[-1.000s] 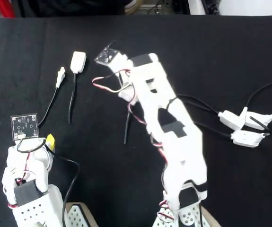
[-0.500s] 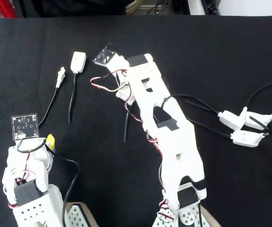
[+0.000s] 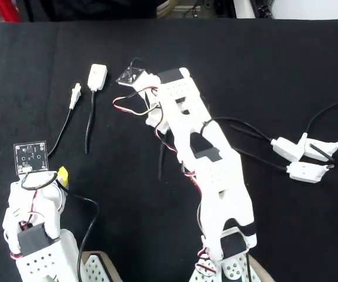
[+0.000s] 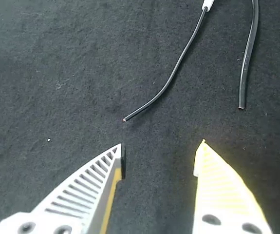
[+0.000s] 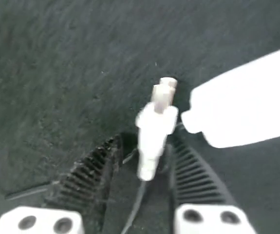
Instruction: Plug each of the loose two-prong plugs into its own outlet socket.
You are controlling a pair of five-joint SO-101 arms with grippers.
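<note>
Seen from above, the right arm's wrist covers its pincer and a plug; just a black wire (image 3: 160, 161) trails out. That arm lies stretched toward the far left of the desk (image 3: 274, 70). The right pincer (image 5: 144, 141) is closing around a white plug (image 5: 154, 122), its blurred prongs just beside a socket (image 5: 242, 105). The left pincer (image 4: 159, 156) gapes by the near left corner, above loose wire ends (image 4: 241, 103). A spare plug (image 3: 74, 94) lies near the socket.
</note>
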